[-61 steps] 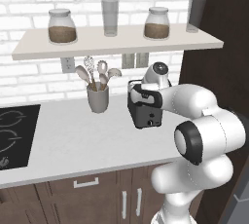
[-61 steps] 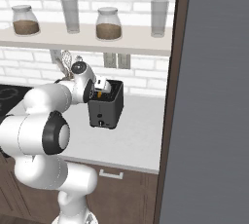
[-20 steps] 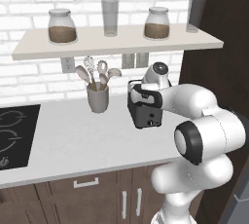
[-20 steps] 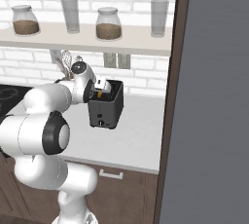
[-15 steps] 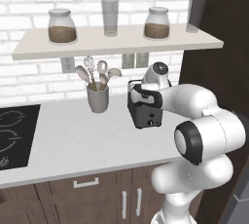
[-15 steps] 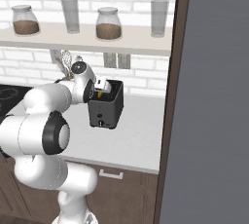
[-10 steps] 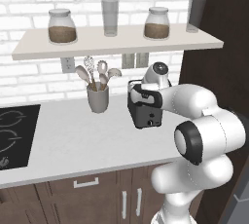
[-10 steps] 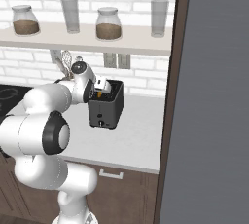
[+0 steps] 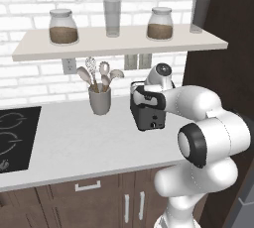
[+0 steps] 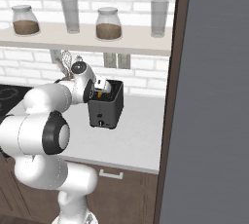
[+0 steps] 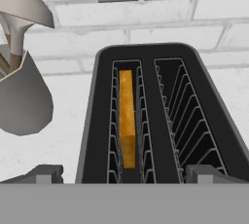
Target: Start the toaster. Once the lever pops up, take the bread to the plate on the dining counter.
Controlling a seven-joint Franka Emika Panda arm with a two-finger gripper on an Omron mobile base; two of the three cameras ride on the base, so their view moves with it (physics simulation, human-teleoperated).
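The dark toaster (image 9: 149, 115) (image 10: 105, 107) stands on the white worktop by the brick wall. In the hand view I look straight down into the toaster (image 11: 151, 62). The bread (image 11: 127, 116) sits sunk in the left slot, its golden-brown edge up, and the right slot is bare. A bit of bread (image 10: 98, 91) shows orange under the hand. My gripper (image 11: 125, 174) (image 9: 145, 94) (image 10: 100, 84) hovers just above the toaster's top, open, with one fingertip (image 11: 47, 173) off its left side and the other over its right slot, and nothing held. The plate and the dining counter are out of view.
A grey utensil cup (image 9: 100, 101) (image 11: 22, 96) with spoons stands left of the toaster. A shelf (image 9: 119, 41) with jars and glasses hangs overhead. A black cooktop (image 9: 12, 138) lies at far left. A tall dark panel (image 10: 214, 96) closes off the right.
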